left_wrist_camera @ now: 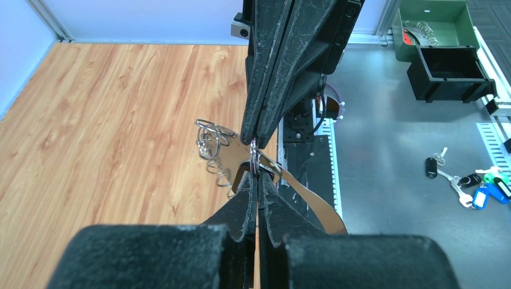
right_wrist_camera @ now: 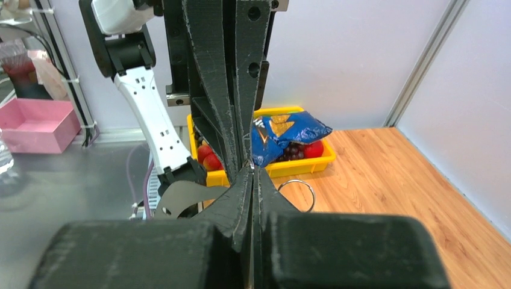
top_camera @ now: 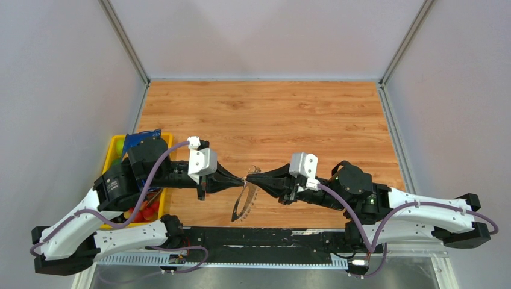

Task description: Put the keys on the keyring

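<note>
Keyring (top_camera: 243, 203) hangs high over the table (top_camera: 271, 114), toward its 6 o'clock edge, with its top caught where your two grippers meet tip to tip. Your left gripper (top_camera: 240, 180) has its fingers pressed together on the rim. Your right gripper (top_camera: 253, 176) is pressed together too, on what I cannot tell. No key shows on the hoop, so I judge the threading unfinished. You have open wood at 12 o'clock and the yellow bin (top_camera: 114, 147) at 9

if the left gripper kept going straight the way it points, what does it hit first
The keyring pinched at its tips, then straight away the right gripper, which faces the left gripper tip to tip with hardly any gap.
</note>
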Robot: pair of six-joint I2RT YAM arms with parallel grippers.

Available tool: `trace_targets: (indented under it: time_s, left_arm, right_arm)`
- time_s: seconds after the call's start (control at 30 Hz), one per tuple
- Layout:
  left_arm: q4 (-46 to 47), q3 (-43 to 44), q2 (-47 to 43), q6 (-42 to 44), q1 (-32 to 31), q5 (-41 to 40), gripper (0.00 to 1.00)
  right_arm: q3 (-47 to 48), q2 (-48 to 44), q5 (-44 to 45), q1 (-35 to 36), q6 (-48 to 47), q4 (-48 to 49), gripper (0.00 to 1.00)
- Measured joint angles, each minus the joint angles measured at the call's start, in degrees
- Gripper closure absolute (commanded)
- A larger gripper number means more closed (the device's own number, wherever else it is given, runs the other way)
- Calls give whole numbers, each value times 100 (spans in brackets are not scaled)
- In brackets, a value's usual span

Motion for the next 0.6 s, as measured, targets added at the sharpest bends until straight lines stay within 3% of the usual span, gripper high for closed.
trace_targets:
  time_s: [0.6]
  left_arm:
    - [234, -11, -35, 2, 0, -61, 93]
  right_arm:
    - [-918, -197, 315, 0, 24, 1729, 100]
